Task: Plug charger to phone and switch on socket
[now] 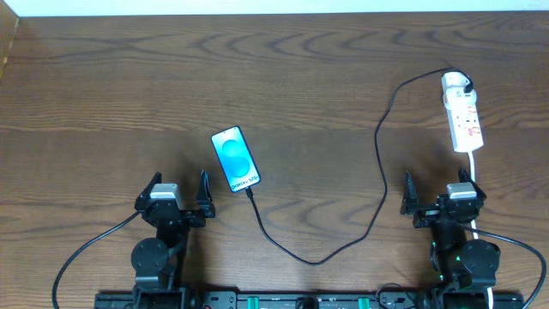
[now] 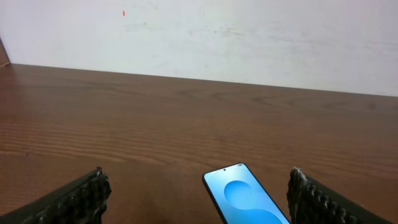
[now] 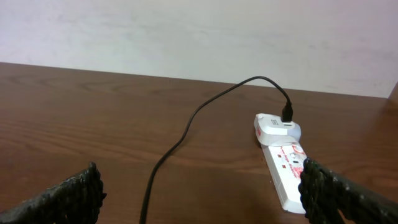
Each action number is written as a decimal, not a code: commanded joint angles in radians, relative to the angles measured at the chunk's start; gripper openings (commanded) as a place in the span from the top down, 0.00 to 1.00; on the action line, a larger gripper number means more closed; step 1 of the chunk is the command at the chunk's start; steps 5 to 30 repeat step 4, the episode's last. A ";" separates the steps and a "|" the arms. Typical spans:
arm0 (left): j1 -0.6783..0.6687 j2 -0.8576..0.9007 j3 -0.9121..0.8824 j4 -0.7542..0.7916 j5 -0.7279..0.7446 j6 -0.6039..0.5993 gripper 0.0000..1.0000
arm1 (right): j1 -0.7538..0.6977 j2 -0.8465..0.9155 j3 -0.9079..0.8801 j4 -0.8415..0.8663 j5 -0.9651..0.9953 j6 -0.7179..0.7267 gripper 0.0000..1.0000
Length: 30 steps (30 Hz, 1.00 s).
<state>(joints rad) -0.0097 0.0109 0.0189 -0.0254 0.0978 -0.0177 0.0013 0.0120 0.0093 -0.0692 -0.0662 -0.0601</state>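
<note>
Overhead view of a dark wooden table [image 1: 103,86]. The phone [image 1: 235,159] lies flat just left of centre, screen up and glowing blue. It is slightly tilted, with white text at its lower end. The charger [image 1: 380,163], a thin black cable, meets the phone's lower end and loops down toward the bottom centre of the frame. It then climbs along the right side to a white plug [image 1: 455,83] in the upper right. That plug sits in the top end of the socket [image 1: 466,124], a narrow white power strip with small red marks, lying lengthwise down the right side. Whether its switch is on cannot be told.

The left gripper [image 1: 178,190] rests at the lower left, just below and left of the phone, not touching it. Its jaws stand wide apart with nothing between them. In the left wrist view, the phone's upper end shows between the two ribbed dark fingers [image 2: 74,199].

The right gripper [image 1: 440,193] rests at the lower right, just below the socket, jaws likewise spread wide and empty. In the right wrist view, the strip lies ahead to the right, with a pale wall [image 3: 186,31] behind.
</note>
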 commanded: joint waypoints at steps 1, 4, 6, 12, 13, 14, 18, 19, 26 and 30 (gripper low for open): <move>-0.005 -0.006 -0.015 -0.038 -0.002 0.018 0.08 | 0.000 -0.006 -0.004 -0.001 0.008 -0.008 0.01; -0.005 -0.006 -0.015 -0.038 -0.002 0.018 0.07 | 0.000 -0.006 -0.004 -0.001 0.008 -0.008 0.01; -0.005 -0.006 -0.015 -0.038 -0.002 0.018 0.07 | 0.000 -0.006 -0.004 -0.001 0.008 -0.008 0.01; -0.005 -0.006 -0.015 -0.038 -0.002 0.018 0.07 | 0.000 -0.006 -0.004 -0.001 0.008 -0.008 0.01; -0.005 -0.006 -0.015 -0.038 -0.002 0.018 0.07 | 0.000 -0.006 -0.004 -0.001 0.008 -0.008 0.01; -0.005 -0.006 -0.015 -0.038 -0.002 0.018 0.07 | 0.000 -0.006 -0.004 -0.001 0.008 -0.008 0.01; -0.005 -0.006 -0.015 -0.038 -0.002 0.018 0.07 | 0.000 -0.006 -0.004 -0.001 0.008 -0.008 0.01; -0.005 -0.006 -0.015 -0.038 -0.002 0.018 0.07 | 0.000 -0.006 -0.004 -0.001 0.008 -0.008 0.01; -0.005 -0.006 -0.015 -0.038 -0.002 0.018 0.07 | 0.000 -0.006 -0.004 -0.001 0.008 -0.008 0.01; -0.005 -0.006 -0.015 -0.038 -0.002 0.018 0.07 | 0.000 -0.006 -0.004 -0.001 0.008 -0.008 0.01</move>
